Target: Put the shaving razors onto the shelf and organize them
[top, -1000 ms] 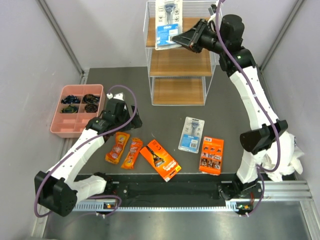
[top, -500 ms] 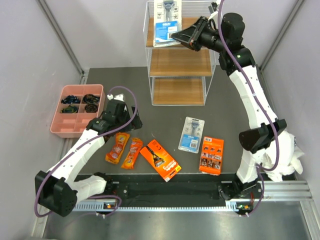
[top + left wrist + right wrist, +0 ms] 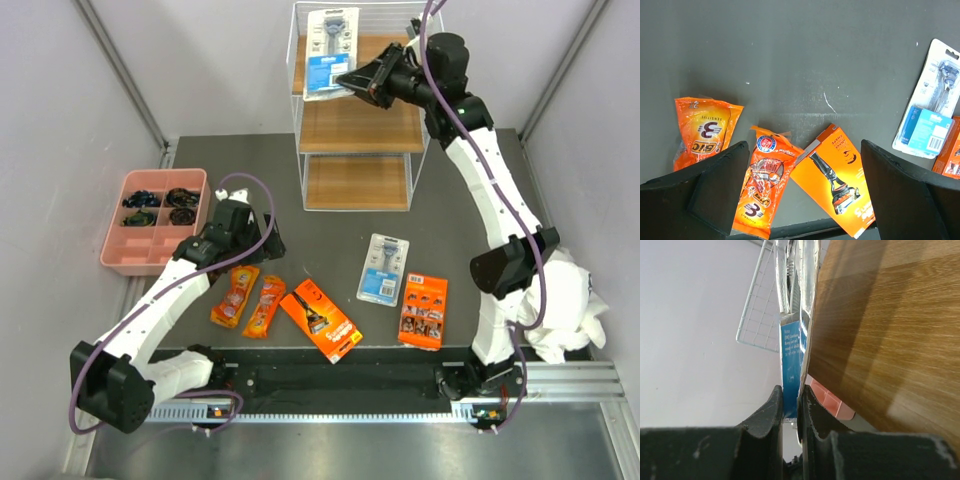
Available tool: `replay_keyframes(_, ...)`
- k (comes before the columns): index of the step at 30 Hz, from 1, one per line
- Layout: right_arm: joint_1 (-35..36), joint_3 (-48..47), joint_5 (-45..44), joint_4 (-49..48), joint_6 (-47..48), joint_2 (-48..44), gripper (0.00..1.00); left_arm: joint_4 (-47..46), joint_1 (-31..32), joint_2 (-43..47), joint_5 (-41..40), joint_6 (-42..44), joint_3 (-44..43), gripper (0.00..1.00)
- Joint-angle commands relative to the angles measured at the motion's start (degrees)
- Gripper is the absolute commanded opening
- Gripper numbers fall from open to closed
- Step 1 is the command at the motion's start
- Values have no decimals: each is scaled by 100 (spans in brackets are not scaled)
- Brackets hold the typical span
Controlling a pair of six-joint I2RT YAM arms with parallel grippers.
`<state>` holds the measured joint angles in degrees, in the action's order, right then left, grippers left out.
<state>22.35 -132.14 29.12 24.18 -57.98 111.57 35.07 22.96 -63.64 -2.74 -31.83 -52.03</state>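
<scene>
Right tool (image 3: 346,78) pinches a blister card (image 3: 328,40), seen edge-on, over the shelf (image 3: 362,126); left tool (image 3: 804,146) gapes empty.

Three cameras are covering my workspace: one overhead, one on each wrist.
The overhead one is looking down from above and behind my bases, taking in the table (image 3: 240,150), the shelf (image 3: 355,125) at the far side and both arms. My left wrist camera is facing down from near the table, between my left fingers (image 3: 715,190), sharing the orange pouches (image 3: 705,132), orange-black box (image 3: 837,180) and loose blister card (image 3: 930,115) with the overhead view. My right wrist camera is sitting very close against the shelf's top board (image 3: 890,340), looking along my right fingers (image 3: 765,415) and the edge of the held blister card (image 3: 790,355), also seen from overhead.
</scene>
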Motion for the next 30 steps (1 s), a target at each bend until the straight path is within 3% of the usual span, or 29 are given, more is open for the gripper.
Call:
replay_keyframes(1, 76, -436, -118, -169, -109, 84, 3, -185, -2, 88, 37, -25, -9, 97)
replay_keyframes(14, 103, -629, -197, 218, -135, 234, 26, -167, -2, 115, 98, -33, -62, 97)
replay_keyframes(30, 94, -664, -434, 552, -21, 199, 47, -123, -2, 202, 90, -33, -44, 96)
